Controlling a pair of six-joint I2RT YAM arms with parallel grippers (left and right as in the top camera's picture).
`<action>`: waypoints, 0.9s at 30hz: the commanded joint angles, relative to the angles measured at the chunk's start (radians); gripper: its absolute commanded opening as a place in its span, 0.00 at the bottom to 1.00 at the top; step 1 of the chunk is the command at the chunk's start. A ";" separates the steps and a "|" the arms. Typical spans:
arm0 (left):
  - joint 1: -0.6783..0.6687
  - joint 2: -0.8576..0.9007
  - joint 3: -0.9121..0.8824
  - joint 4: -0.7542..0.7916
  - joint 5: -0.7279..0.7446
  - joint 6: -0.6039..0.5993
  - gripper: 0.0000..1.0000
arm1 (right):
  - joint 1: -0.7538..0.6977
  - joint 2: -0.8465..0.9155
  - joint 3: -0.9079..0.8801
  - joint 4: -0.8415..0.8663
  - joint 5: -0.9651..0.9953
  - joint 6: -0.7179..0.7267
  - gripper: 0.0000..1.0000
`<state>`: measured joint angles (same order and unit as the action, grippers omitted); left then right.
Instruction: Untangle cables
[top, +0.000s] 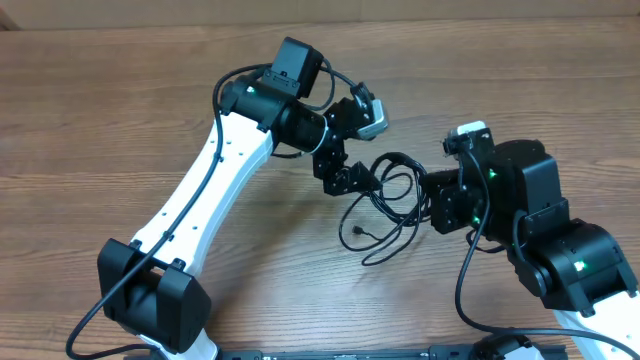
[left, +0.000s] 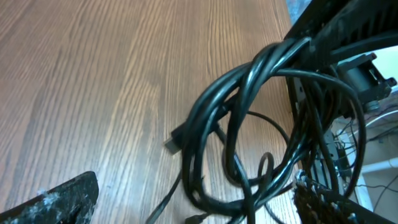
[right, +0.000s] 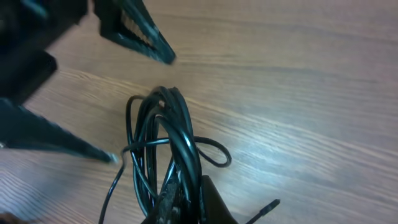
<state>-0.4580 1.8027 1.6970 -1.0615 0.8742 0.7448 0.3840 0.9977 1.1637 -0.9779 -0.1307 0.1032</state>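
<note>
Risks first
- The cables (top: 392, 190) hang as one knotted bunch from the right tool (top: 428, 198), which is clamped shut on the upper strands; the lower loops and a plug (left: 176, 138) hang above the desk (top: 120, 100)
- If the left tool (top: 362, 182) closes where it stands, it likely takes several strands at once. Pulling then would tighten the knot rather than free a cord
- A pull away from the right tool could cinch the twisted section visible in the left wrist view, where three or four strands cross close under the grip
- The two tools sit near each other across the bunch, so a short reach by either risks finger-to-finger contact
- The small stray loop (right: 211, 152) sticking out to one side could snag a fingertip on approach

Pose
- Left arm: stretched from the near-left base across the desk, wrist bent down, tool aimed at the bunch from its left side. Jaws spread wide and holding nothing. Its fingers (right: 140, 34) flank the top of the coil without touching it, as far as the right wrist view shows
- Right arm: folded compactly at the right, tool pointing left and slightly down, and the bunch trails from it toward the left tool
</note>
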 joint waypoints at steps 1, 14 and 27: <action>-0.027 -0.024 0.009 -0.013 -0.027 0.005 1.00 | 0.000 -0.011 0.035 0.044 -0.056 0.000 0.04; -0.029 -0.024 0.009 0.016 -0.069 -0.324 0.64 | 0.000 -0.010 0.035 0.066 -0.016 0.057 0.04; -0.029 -0.024 0.009 0.045 -0.041 -0.383 0.04 | 0.000 -0.009 0.035 0.037 0.020 0.080 0.12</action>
<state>-0.4847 1.8027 1.6970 -1.0370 0.8112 0.4160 0.3840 0.9977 1.1637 -0.9306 -0.1467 0.1654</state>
